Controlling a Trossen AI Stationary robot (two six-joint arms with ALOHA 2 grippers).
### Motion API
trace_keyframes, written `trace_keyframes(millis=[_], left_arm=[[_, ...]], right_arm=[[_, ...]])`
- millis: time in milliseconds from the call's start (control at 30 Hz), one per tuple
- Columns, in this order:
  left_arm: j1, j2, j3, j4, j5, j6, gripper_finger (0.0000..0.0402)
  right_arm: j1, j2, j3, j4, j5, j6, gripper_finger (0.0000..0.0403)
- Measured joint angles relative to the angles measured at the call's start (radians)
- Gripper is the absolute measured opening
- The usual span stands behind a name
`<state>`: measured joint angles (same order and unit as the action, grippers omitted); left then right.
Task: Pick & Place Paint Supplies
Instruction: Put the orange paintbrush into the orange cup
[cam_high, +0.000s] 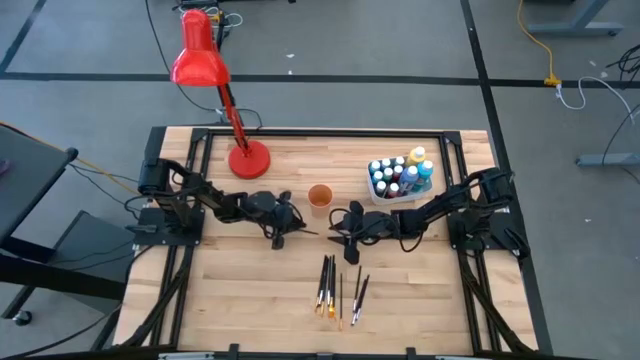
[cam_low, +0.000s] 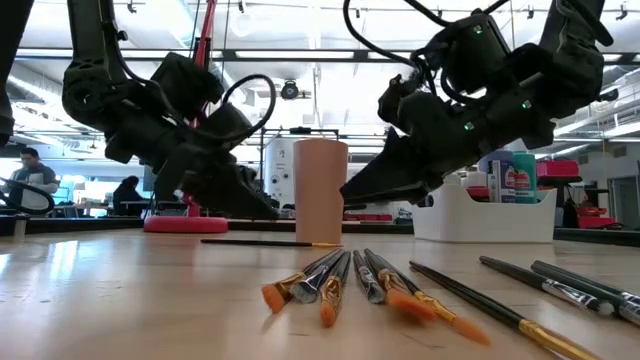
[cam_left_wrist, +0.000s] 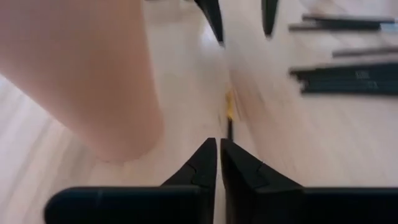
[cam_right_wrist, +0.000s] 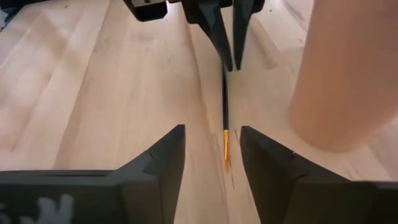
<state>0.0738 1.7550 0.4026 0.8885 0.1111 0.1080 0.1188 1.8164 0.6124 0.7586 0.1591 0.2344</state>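
Your left gripper (cam_right_wrist: 225, 37) hovered over one paintbrush (cam_right_wrist: 224, 106) lying near the worktop's middle, beside the orange cup (cam_high: 319, 198). Your right gripper (cam_right_wrist: 212, 155), jaws apart, hovered above the table near its orange tip. Bottles sat in the white tub (cam_high: 397, 196) toward the far right corner; other brushes (cam_high: 338, 285) lay near the front edge.

No text can be read; the paint bottles (cam_low: 516, 178) carry labels, but the print seems too small to read.
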Motion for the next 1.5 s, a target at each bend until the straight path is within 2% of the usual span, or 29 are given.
trace_keyframes(millis=[133,333,600,767,900,1067,1200,1333,1500], left_arm=[[0.0,-0.001,0.0,0.018,-0.046,-0.095,0.0044],[-0.011,-0.001,0.0,0.033,-0.02,-0.155,0.004],[-0.034,-0.001,0.004,0.097,0.002,-0.094,0.002],[-0.05,-0.001,0.049,0.092,0.008,-0.139,0.0013],[-0.059,-0.001,0.09,0.055,0.036,-0.114,0.004],[-0.071,-0.001,0.125,-0.012,0.055,-0.087,0.0109],[-0.079,0.035,0.124,0.039,0.083,-0.036,0.0151],[-0.078,0.153,0.128,0.198,0.083,-0.043,0.0163],[-0.052,0.273,0.127,0.322,0.05,-0.062,0.0155]], right_arm=[[0.0,0.0,0.0,0.009,0.011,0.001,0.0153],[0.0,0.0,0.0,0.014,0.009,0.001,0.0152],[0.0,0.0,0.0,0.015,0.008,-0.002,0.0152],[0.0,0.0,-0.001,0.026,0.008,-0.011,0.0152],[0.0,-0.001,-0.001,0.027,0.008,-0.014,0.0152],[0.0,-0.001,-0.001,0.027,0.008,-0.026,0.0152],[0.0,-0.001,-0.001,0.029,0.008,-0.026,0.0152],[0.0,-0.001,-0.001,0.038,0.008,-0.026,0.0152],[0.0,-0.001,-0.001,0.041,0.008,-0.029,0.0152]])
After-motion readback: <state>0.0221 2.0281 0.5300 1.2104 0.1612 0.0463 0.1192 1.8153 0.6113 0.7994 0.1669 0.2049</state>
